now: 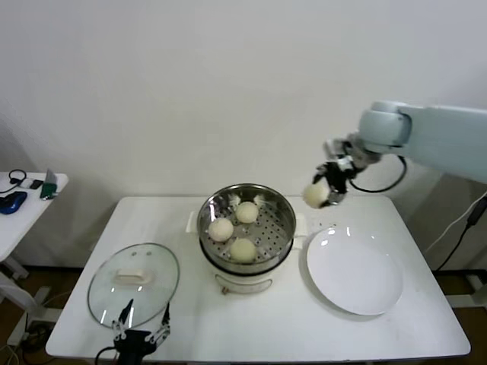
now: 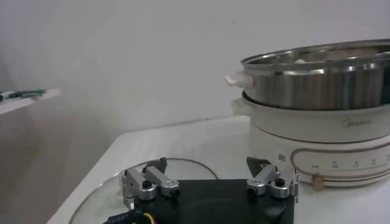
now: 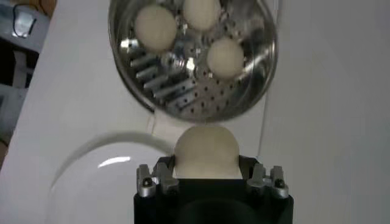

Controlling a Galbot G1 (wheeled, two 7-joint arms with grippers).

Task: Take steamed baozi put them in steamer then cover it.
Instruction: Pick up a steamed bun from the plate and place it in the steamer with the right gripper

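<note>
The steamer (image 1: 283, 214) stands mid-table on its cream base, with three baozi (image 1: 243, 249) on its perforated tray; they also show in the right wrist view (image 3: 225, 56). My right gripper (image 1: 323, 192) is shut on the fourth baozi (image 1: 314, 195), held in the air right of the steamer and above the table's far side; in the right wrist view this baozi (image 3: 206, 150) sits between the jaws. The glass cover (image 1: 99, 293) lies flat at the front left. My left gripper (image 1: 141, 328) is open, low at the front edge just beside the cover (image 2: 97, 198).
An empty white plate (image 1: 354, 274) lies right of the steamer. A side table (image 1: 23, 217) with small items stands at the far left. The steamer's cream base (image 2: 323, 137) rises close to the left gripper in the left wrist view.
</note>
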